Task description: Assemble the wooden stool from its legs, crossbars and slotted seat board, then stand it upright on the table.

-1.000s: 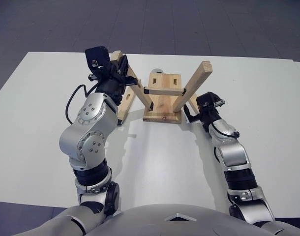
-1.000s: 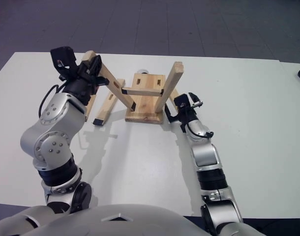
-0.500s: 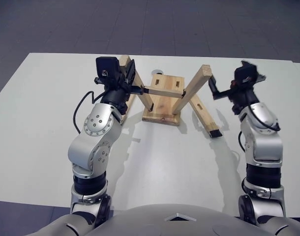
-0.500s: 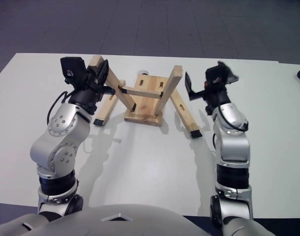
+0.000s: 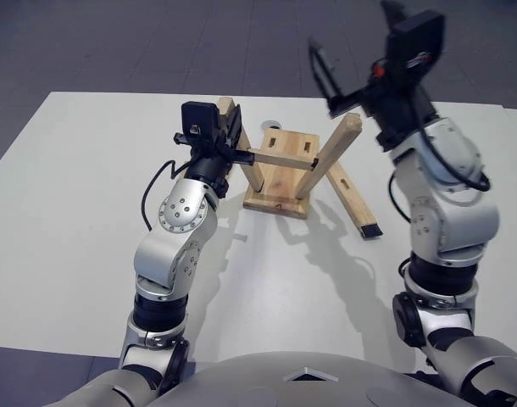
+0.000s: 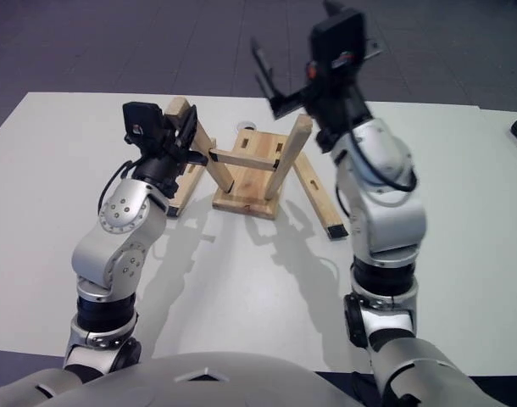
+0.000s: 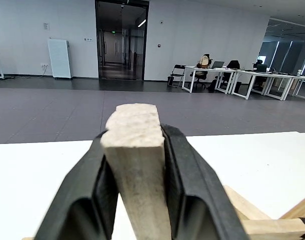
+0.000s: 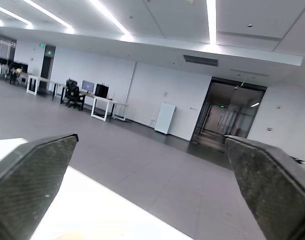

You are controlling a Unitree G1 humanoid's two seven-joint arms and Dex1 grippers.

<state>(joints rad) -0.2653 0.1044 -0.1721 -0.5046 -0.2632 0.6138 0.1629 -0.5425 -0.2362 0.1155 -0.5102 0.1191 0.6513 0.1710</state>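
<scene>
Left wrist view: my L claw (image 7: 134,131) clamped on leg (image 7: 138,200). R claw (image 5: 353,52) apart, up over 2nd leg (image 5: 329,158). I'd hold L firm, lower R straight, crossbar (image 5: 280,158) seated.

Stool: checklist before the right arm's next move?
1. Grip: left claw shut on leg: ok.
2. Free arm: right claw open, empty, raised: ok.
3. Joints: crossbar fully seated in held leg and second standing leg: cannot tell.
4. Next part: loose leg flat on table, right of seat board, nothing on it: ok.
5. All four legs fitted: not ok, two stand in the board.
</scene>
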